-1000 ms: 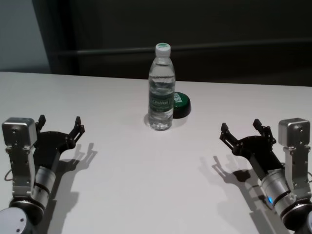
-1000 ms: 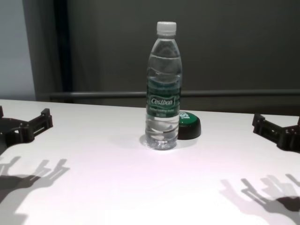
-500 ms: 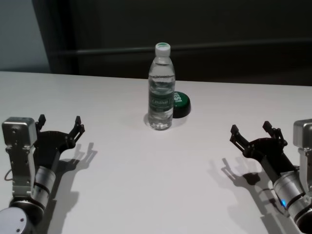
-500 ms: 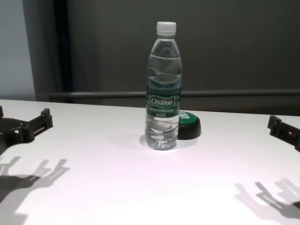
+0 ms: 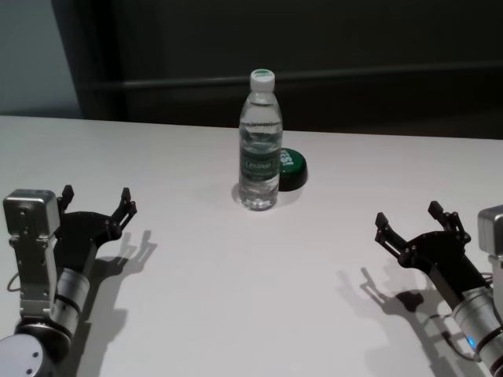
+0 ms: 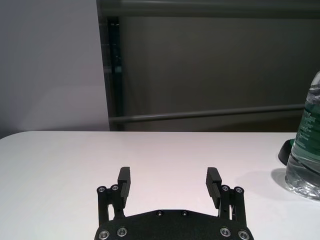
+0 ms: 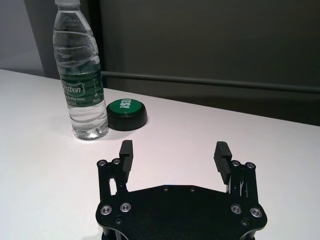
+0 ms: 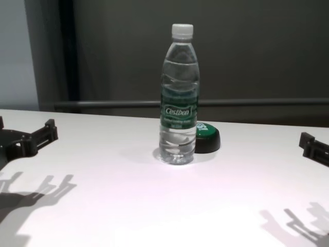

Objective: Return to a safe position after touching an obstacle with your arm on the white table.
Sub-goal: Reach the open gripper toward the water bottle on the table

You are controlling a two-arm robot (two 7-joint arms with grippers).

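The obstacle, a clear water bottle [image 5: 260, 141] with a white cap and green label, stands upright at the middle back of the white table [image 5: 236, 275]. It also shows in the chest view [image 8: 179, 98], the right wrist view [image 7: 80, 75] and at the edge of the left wrist view [image 6: 306, 140]. My right gripper [image 5: 412, 222] is open and empty at the near right, well apart from the bottle; it also shows in its wrist view [image 7: 173, 155]. My left gripper [image 5: 96, 199] is open and empty at the near left, seen too in its wrist view [image 6: 169, 181].
A low black button with a green top [image 5: 291, 167] sits just behind and right of the bottle, touching or nearly touching it; it also shows in the right wrist view [image 7: 127, 113]. A dark wall with a rail [image 5: 354, 78] runs behind the table's far edge.
My right gripper has drawn back toward the near right, away from the bottle. The left arm, the bottle and the button have not moved.
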